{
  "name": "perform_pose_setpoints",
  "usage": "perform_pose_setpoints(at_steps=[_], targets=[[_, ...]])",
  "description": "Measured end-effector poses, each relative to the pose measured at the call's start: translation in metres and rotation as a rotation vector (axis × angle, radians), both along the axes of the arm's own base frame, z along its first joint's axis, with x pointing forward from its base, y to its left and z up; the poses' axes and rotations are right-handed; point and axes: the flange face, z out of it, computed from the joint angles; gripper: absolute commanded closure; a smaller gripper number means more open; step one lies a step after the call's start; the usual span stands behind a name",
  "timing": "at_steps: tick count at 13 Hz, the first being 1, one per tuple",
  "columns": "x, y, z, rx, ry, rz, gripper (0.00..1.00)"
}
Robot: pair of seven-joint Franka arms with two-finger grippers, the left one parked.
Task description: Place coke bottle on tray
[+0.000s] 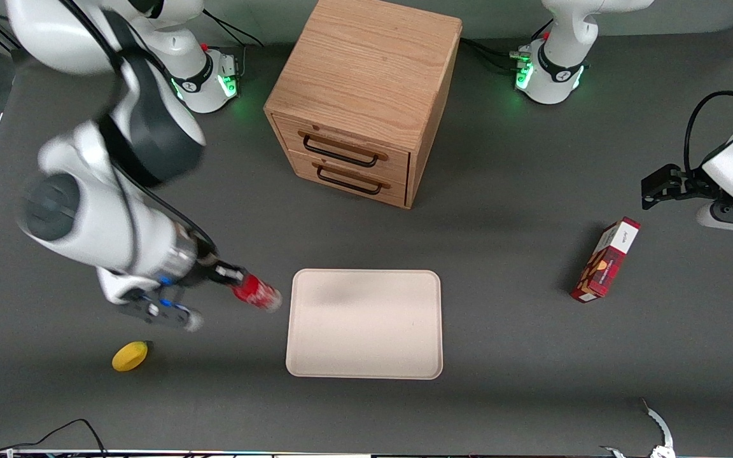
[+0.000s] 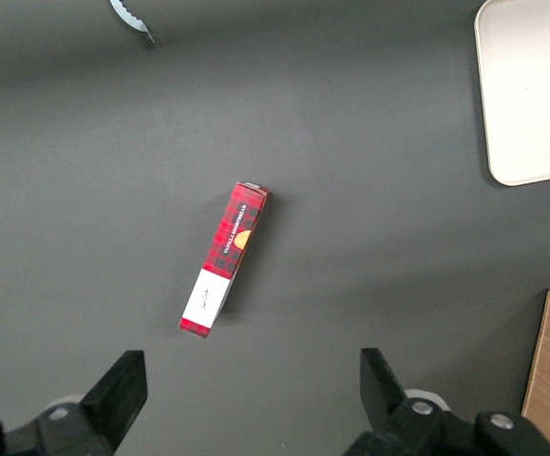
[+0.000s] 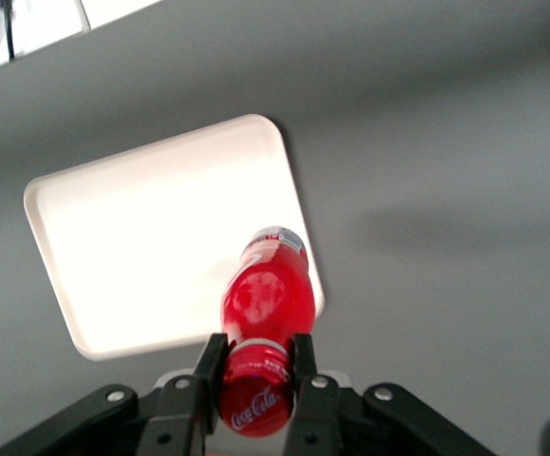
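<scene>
The coke bottle (image 3: pixel 267 294) is small and red, and I can read "Coca-Cola" in white curly letters on its red cap end. It is up in the air, off the worktop (image 1: pixel 500 267). My claw (image 3: pixel 256 366) is clenched on the coke bottle near its cap, with one finger (image 3: pixel 208 366) pressed on each side of the neck. The bottle sticks straight out from my claw, with its clear base pointing away from me and toward the tray (image 3: pixel 151 237).

In the front view the coke bottle (image 1: pixel 257 292) hangs just beside the short edge of the tray (image 1: pixel 364 324) on the working arm's end. I cannot tell if its tip is over the rim yet. In the right wrist view the clear base shows against the tray's edge. My claw (image 1: pixel 230 275) is right next to the bottle, a bit farther from the tray.

The tray is big, flat and pale cream-pink, with round corners.

A little yellow thing (image 1: pixel 130 355) lies on the worktop, nearer the front camera than my claw. A wooden box with two drawers (image 1: pixel 360 95) stands farther from the front camera than the tray. A red checked carton (image 1: pixel 605 259) lies toward the parked arm's end. It has writing, but it is too small to read.
</scene>
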Motion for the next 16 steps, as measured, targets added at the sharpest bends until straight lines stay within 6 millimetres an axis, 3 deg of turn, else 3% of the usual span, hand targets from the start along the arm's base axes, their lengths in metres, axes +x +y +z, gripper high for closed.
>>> perform_pose_setpoints(at_steps=[3,5,7,8,9,10,13,15,16], targets=[[0.022,0.028,-0.076,-0.009,-0.043,-0.110,1.00],[0.026,0.038,-0.104,-0.037,-0.069,-0.153,1.00],[0.028,0.046,-0.119,-0.038,-0.085,-0.175,1.00],[0.028,0.048,-0.124,-0.047,-0.087,-0.174,0.76],[0.027,0.050,-0.129,-0.053,-0.090,-0.175,0.06],[0.028,0.052,-0.132,-0.051,-0.097,-0.182,0.00],[0.030,0.052,-0.132,-0.051,-0.117,-0.184,0.00],[0.031,0.051,-0.116,-0.056,-0.126,-0.184,0.00],[0.028,0.051,-0.096,-0.063,-0.114,-0.181,0.00]])
